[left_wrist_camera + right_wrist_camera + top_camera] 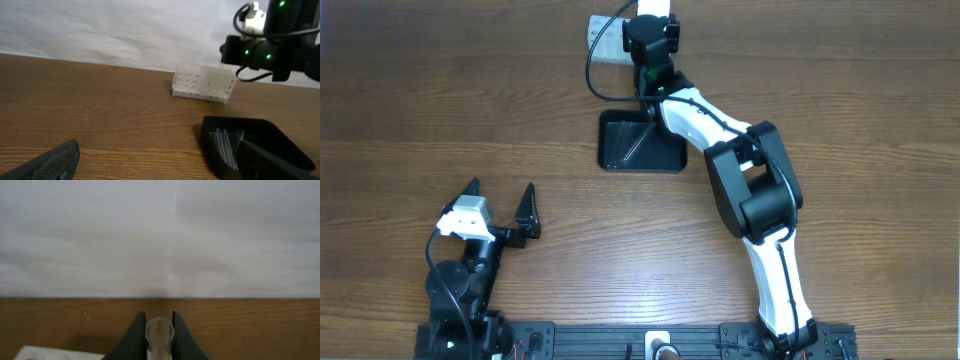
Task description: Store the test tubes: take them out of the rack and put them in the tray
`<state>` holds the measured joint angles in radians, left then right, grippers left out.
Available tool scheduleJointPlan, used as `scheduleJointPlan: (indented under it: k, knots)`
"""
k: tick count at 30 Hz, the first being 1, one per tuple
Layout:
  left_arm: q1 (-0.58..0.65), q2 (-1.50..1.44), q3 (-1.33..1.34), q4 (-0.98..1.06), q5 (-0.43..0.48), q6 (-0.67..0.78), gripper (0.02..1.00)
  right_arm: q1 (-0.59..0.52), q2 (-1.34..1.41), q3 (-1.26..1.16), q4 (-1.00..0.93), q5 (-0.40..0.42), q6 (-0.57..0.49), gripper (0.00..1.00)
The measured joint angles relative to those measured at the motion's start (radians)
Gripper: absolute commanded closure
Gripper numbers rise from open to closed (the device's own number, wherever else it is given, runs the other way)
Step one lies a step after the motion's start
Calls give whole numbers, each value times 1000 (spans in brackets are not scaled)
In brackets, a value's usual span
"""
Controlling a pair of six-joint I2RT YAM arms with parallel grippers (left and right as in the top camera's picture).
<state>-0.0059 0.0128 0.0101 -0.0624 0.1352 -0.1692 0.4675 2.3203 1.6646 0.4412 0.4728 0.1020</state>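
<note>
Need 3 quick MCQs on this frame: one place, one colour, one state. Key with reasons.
1. Relative to the tray, the rack sits:
A) nearer the robot
B) farther from the robot
C) inside it

2. The tray is:
A) white
B) black
C) blue

3. The right gripper is:
A) open, empty
B) shut on the rack
C) shut on a test tube

Key:
1B, the top view shows the rack farther up than the tray.
2B, its walls and floor are black.
3C, the right wrist view shows the tube clamped in it.
</note>
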Motion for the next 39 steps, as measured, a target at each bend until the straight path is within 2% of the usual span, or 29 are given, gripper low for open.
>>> scheduleJointPlan:
  k: [19, 24, 30, 34, 39]
  knots:
    - [0, 0, 0, 0, 0, 0, 20, 13, -136, 0, -58, 1, 1, 989]
    - [0, 0, 0, 0, 0, 0, 20, 17, -225, 1, -313, 2, 42, 991]
    - [0, 0, 0, 0, 0, 0, 18, 21, -374, 2, -720, -8, 277, 991]
    - [0, 0, 0, 0, 0, 0, 18, 19, -457, 2, -877, -49, 368, 991]
    - [0, 0, 0, -1, 0, 0, 18, 18, -509, 1, -975, -127, 415, 989]
